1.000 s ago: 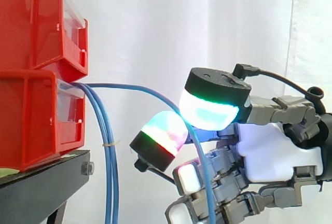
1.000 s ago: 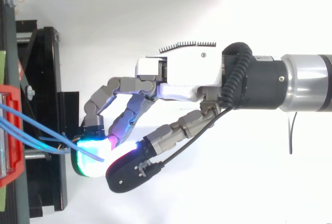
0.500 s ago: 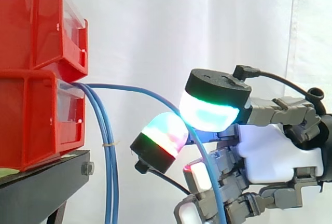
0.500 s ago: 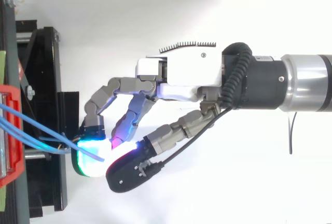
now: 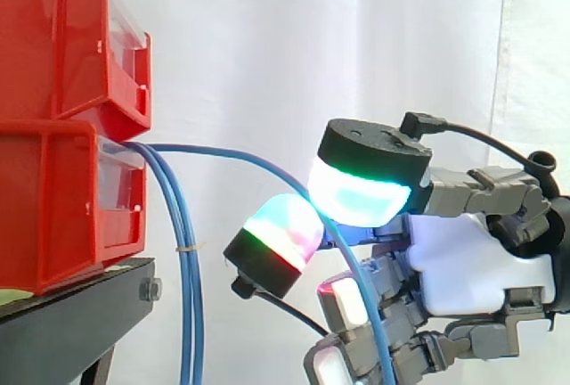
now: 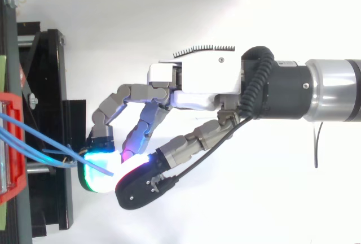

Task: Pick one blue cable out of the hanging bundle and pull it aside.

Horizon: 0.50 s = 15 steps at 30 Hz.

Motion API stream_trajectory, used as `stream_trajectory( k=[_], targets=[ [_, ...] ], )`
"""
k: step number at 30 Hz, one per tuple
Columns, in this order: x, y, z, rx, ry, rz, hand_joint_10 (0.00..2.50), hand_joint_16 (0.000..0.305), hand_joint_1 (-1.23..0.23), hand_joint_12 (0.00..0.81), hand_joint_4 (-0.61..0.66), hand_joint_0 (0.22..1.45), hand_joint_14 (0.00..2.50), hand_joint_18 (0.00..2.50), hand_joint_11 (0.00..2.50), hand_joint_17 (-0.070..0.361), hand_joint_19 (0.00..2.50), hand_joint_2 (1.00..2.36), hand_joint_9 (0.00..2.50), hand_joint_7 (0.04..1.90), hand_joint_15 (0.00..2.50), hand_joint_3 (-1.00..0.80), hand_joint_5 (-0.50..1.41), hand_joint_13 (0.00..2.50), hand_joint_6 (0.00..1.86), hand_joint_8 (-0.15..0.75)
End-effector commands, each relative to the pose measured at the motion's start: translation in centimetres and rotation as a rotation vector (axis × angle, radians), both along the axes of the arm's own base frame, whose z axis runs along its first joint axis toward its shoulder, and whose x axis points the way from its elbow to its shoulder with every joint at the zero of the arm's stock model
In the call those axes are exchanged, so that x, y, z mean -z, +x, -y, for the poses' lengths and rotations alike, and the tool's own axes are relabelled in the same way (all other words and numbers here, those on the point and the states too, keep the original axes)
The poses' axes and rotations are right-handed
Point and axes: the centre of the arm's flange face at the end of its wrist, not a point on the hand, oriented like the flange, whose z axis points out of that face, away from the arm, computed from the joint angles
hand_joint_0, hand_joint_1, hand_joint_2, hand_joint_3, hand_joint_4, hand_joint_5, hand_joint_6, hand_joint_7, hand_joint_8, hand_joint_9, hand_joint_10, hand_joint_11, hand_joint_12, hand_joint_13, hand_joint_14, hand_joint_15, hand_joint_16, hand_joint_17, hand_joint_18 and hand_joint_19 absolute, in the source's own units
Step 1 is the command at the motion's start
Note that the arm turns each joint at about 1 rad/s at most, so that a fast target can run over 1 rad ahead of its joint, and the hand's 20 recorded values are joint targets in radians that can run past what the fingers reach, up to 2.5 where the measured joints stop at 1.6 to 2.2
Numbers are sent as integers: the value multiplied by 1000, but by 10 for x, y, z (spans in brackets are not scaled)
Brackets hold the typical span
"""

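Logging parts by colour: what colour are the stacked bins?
Red; the bins show best in the side view.

Red bins (image 5: 53, 198), black stand (image 5: 80, 314) blocking left, open space beside hanging cables (image 5: 189, 314)

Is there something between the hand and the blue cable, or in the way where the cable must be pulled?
Nothing visible. The hand pinches one blue cable between its glowing pads, apart from the bundle hanging at the red bins. Beside the hand I see just the white curtain.
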Motion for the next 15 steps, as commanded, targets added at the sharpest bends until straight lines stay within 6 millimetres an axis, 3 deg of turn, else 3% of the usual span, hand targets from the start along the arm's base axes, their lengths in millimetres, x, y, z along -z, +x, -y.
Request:
stream_trajectory(
  k=[1,15],
  targets=[
    [0,0,0,0,0,-1,12,55,-813,391,-69,571,18,805,528,123,490,1004,1149,940,528,4,-84,922,915,277],
    [0,0,0,0,0,-1,12,55,-813,393,-68,571,16,819,530,124,497,1004,1158,936,537,4,-83,929,914,277]
  ],
)
